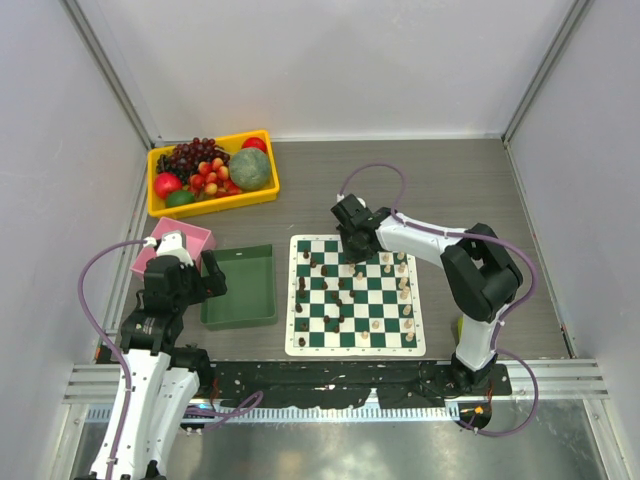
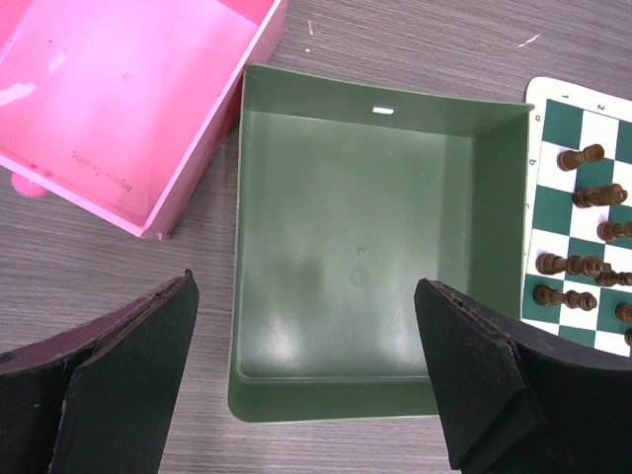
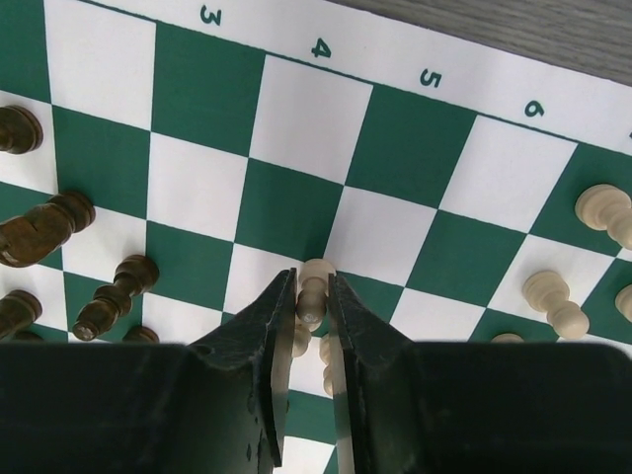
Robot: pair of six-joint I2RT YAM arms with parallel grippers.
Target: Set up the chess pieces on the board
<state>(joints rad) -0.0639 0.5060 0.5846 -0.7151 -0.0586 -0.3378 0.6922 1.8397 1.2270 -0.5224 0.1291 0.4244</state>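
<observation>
Grey tabletop (image 1: 450, 190) is carrying the board (image 1: 330, 348), its chess pieces (image 1: 340, 292) mostly sitting scattered, not lined up, while the right gripper (image 3: 314, 288) is pinching one cream piece (image 3: 316, 269).

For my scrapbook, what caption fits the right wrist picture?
Right gripper pinches a cream chess piece over the green-and-white board.

The board (image 1: 350, 350) is dark green and white checks inside a white border (with green numerals on it). Brown-black pieces (image 1: 303, 285) stand toward its left, cream pieces (image 1: 404, 287) toward its right, and one cream pawn (image 3: 314, 286) sits between black fingers (image 3: 262, 336). Left of the board are a plain green tray (image 1: 240, 290), a pink box (image 1: 195, 235) and a yellow bin (image 1: 215, 203).
</observation>
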